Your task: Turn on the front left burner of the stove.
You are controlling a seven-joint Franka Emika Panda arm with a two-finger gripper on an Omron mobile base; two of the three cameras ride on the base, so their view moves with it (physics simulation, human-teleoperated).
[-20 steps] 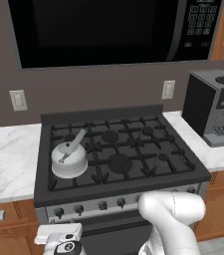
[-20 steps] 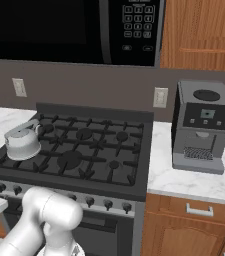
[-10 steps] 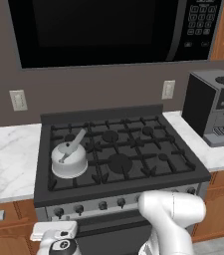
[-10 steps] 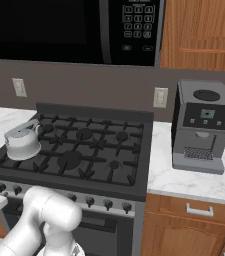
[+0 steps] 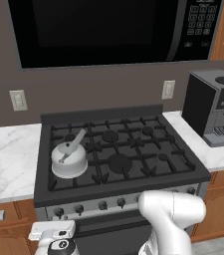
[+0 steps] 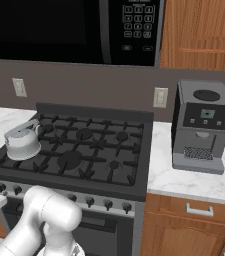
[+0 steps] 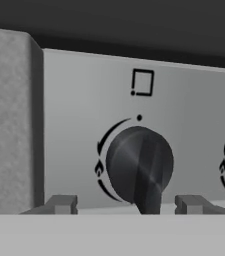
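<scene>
Gripper (image 7: pixel 126 205) lined up on the leftmost knob (image 7: pixel 139 164) of the stove (image 5: pixel 118 154), not yet gripping.
Fingers (image 7: pixel 59 204) stand spread either side of the knob, holding nothing; its pointer hangs downward, so whether turning has begun I cannot tell, and no flame shows beneath the kettle (image 5: pixel 69 158) on the front left burner. A small square burner icon (image 7: pixel 142 82) sits above the knob; no readable writing.

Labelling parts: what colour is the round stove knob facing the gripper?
Black, on the silver front strip; the knob shows best in the hand view.

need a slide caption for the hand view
Tool open, fingertips flanking the stove's leftmost black knob on the silver front strip.
</scene>
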